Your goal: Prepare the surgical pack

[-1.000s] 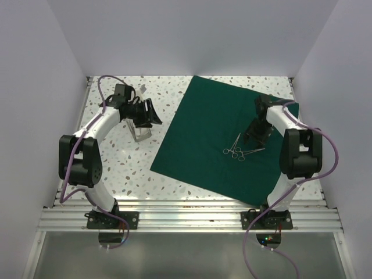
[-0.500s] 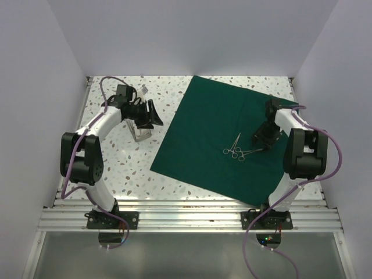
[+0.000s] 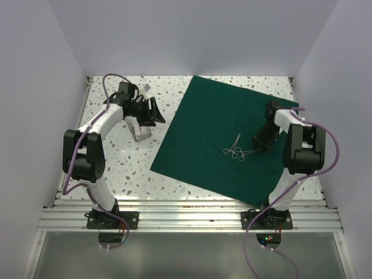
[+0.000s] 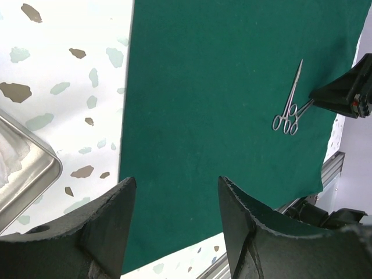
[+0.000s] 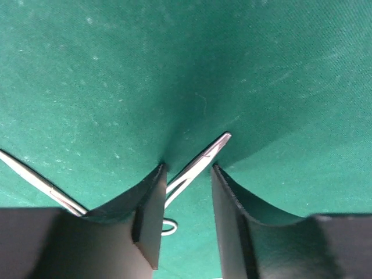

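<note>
— Looking at your right arm first: how does it sit?
— It's folded back by the right edge of the table [image 3: 116,168]. Your right gripper [image 3: 261,142] points down onto the surgical pack [image 3: 209,125]. Its fingertips [image 5: 152,192] dent the cloth and stand apart, one on each side of the tip of the forceps [image 5: 200,160], not clamped on it.
— And your left?
— It reaches out over the speckled surface. Your left gripper [image 4: 175,181] hangs above a metal tray [image 4: 32,174], its fingers spread with nothing between them.
— The pack itself?
— Dark green, opened out as one flat sheet. It lies at an angle on the right half of the table, with its near corner close to your right arm's base. A second scissor-handled instrument [image 3: 233,144] lies on it too, the ring handles of both touching.
</note>
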Controlling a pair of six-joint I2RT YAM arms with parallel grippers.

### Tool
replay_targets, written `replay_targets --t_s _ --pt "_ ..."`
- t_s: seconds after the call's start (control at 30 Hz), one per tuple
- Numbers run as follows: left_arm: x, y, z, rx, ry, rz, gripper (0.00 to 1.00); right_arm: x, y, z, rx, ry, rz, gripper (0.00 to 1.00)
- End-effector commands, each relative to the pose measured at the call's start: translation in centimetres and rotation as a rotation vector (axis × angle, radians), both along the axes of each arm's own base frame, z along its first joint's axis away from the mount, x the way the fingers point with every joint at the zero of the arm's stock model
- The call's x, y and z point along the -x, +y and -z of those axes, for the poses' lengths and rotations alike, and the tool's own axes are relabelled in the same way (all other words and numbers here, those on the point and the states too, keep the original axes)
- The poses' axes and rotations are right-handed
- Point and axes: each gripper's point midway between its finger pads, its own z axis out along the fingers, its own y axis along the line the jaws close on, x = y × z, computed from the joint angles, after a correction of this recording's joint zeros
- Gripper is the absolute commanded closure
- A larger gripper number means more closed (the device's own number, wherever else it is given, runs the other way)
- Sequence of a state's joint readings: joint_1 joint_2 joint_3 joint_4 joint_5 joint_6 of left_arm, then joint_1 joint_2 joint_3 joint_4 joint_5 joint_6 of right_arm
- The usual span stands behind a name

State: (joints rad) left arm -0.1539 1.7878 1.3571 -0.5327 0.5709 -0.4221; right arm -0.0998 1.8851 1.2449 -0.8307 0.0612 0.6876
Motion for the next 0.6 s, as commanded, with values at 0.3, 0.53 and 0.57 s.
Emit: replay_targets --t_s 0.3,0.53,0.57 --pt "-0.9 -1.7 -1.5 0.036 -0.065 0.080 0.37 -0.3 -1.3 0.5 0.040 0.013 0.017 0.95" --pt "-0.5 -3.2 -2.0 0.077 -0.081 0.134 0.36 -1.5 -1.5 -2.9 0.051 -0.064 -0.029 1.00" --pt "-0.5 -3.3 -2.1 0.083 -0.083 0.136 0.36 -1.8 -1.6 -3.3 0.055 -0.076 -0.033 1.00"
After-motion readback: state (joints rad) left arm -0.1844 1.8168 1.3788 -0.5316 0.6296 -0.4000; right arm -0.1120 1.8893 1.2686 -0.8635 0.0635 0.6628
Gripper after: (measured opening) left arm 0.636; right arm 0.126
